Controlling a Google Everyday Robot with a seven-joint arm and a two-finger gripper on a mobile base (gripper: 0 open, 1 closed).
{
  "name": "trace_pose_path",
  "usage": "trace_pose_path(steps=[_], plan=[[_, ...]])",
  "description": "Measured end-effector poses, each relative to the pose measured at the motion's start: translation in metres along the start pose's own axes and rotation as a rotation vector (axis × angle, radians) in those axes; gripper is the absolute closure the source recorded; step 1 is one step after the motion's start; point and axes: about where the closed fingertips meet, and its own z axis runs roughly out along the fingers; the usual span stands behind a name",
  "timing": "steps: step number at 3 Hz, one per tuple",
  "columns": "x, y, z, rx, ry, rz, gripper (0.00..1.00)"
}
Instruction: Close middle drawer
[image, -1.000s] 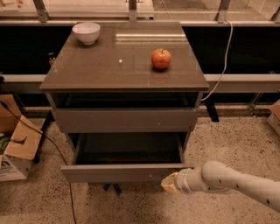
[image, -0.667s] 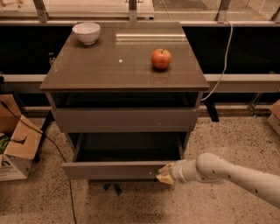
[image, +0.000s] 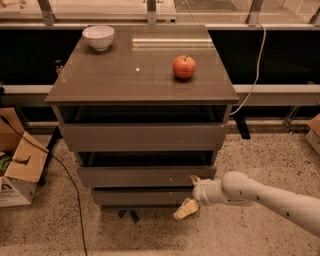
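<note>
The middle drawer is the low grey front below the taller top drawer front. It stands out only a little, with a dark gap above it. My gripper is at the right end of that front, at the end of my white arm, which reaches in from the lower right. The gripper is open and holds nothing. One fingertip touches the drawer front. The other fingertip hangs lower, in front of the bottom drawer.
On the cabinet top sit a white bowl at the back left and a red apple to the right. A cardboard box and a black cable lie on the floor to the left. A white cable hangs at the right.
The middle drawer has slid far back into the cabinet. My gripper and arm have moved with its front, toward the cabinet.
</note>
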Motion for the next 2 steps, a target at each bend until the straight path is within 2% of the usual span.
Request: trace_pose_path(steps=[1,2], plan=[[-0.008,-0.003,0.013,-0.012,0.007,-0.033,0.0],[-0.029,-0.021,0.03,0.014,-0.017,-0.08,0.0]])
